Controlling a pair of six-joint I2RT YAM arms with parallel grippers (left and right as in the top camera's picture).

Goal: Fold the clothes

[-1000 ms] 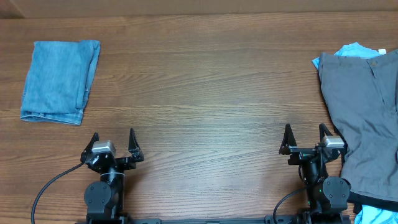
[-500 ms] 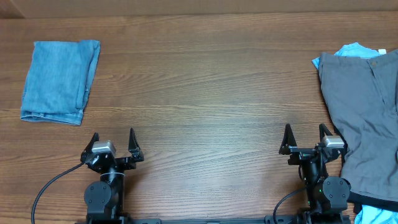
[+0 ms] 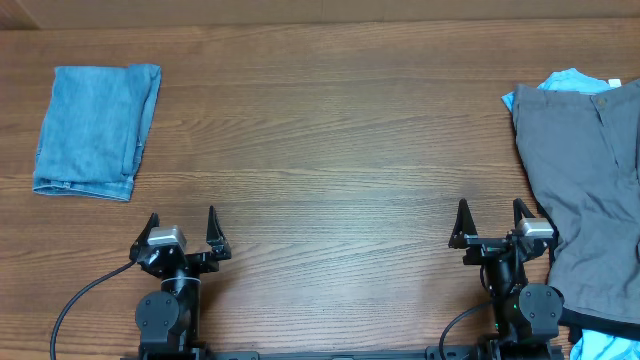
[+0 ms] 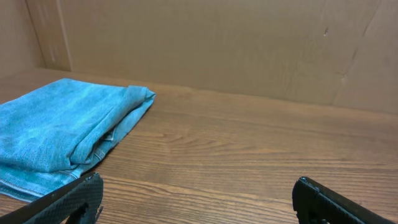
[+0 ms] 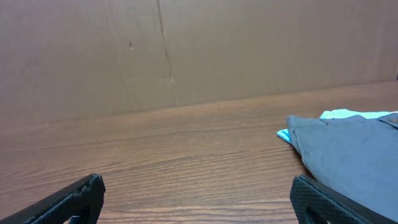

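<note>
Left pincer [image 3: 181, 214] spread wide, right pincer [image 3: 490, 204] spread wide beside grey trousers [image 3: 585, 170], both raised above the table, pointing forward

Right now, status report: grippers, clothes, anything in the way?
Left gripper and right gripper: jaws open, empty. Jeans folded, far left. Grey trousers unfolded, far right. Nothing blocking either arm.

We see the folded light-blue jeans [image 4: 62, 130] lying at the left of the wooden table [image 4: 249, 155], their rounded fold facing the middle and a stitched edge showing along the bottom layer. Behind the table stands a plain brown wall [image 4: 217, 43]. Our left gripper [image 4: 198, 186] shows only two dark tips in the lower corners, spread wide apart with table wood between them.
</note>
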